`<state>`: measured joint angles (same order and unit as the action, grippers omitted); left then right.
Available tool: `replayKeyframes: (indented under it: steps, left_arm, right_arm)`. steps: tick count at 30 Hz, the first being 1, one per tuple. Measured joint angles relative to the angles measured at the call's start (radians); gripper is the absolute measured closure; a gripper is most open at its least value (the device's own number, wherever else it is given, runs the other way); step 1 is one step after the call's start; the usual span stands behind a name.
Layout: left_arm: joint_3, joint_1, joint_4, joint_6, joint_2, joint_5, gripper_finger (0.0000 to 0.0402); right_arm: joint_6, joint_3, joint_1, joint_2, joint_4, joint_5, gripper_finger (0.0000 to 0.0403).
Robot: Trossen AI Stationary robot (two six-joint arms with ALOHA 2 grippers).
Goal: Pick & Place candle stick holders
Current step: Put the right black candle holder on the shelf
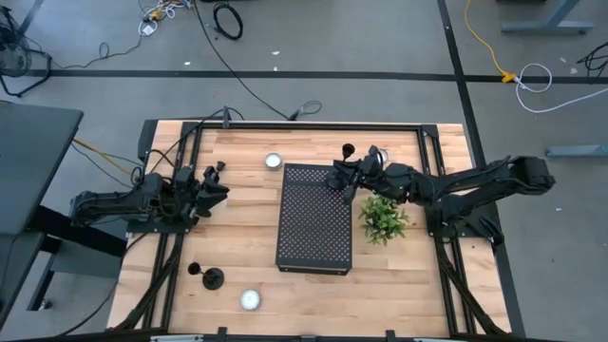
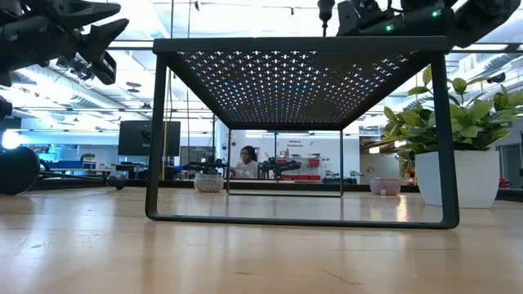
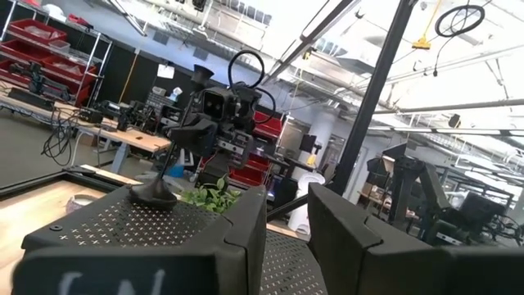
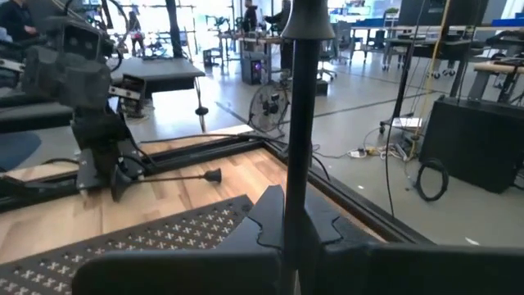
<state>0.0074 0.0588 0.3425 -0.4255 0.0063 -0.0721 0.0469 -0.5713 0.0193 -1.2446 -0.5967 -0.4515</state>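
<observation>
My right gripper (image 1: 344,179) reaches in level from the table's right and is shut on a black candle stick holder (image 3: 168,168). It is over the far right corner of the black perforated stand (image 1: 313,223). The holder's cup top (image 1: 348,149) is up and its round base (image 3: 154,195) is down at the stand's top. A second holder (image 1: 205,275) lies on its side on the table at the near left. Another thin black stem (image 4: 176,175) lies level beside the left arm. My left gripper (image 1: 219,183) waits at the left, open, with nothing between its fingers (image 3: 246,238). My right gripper pinches the holder's thin stem (image 4: 293,197) between its two fingers, below the cup top (image 4: 307,20). The fingers come level from the table's right and lie across the stem. The holder stands nearly upright, its base (image 3: 154,195) at the stand's perforated top; I cannot tell whether it touches.
A green plant in a white pot (image 1: 383,218) stands just right of the stand, under my right arm. Two small white round things (image 1: 274,161) (image 1: 250,300) sit on the wood at the far middle and near left. Black frame rails (image 1: 190,142) border the table.
</observation>
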Motion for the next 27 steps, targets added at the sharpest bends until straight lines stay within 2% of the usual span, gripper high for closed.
replayKeyframes:
  steps: [9,14,19,27]
  left_arm:
    - [0.000,0.000,0.000,0.000,0.000,-0.001,0.0307]
    - [0.000,0.000,0.000,0.000,0.000,-0.001,0.0307]
    - [0.000,0.000,0.000,0.000,0.000,-0.001,0.0307]
    - [0.000,0.000,0.000,0.001,0.000,-0.001,0.0307]
  right_arm:
    - [-0.003,-0.003,0.011,-0.011,0.013,0.003,0.0393]
    - [-0.003,-0.001,0.011,-0.013,0.021,0.005,0.0346]
    - [0.000,-0.001,0.011,-0.012,0.016,0.073,0.0303]
    - [-0.001,-0.001,0.011,-0.012,0.000,0.075,0.0221]
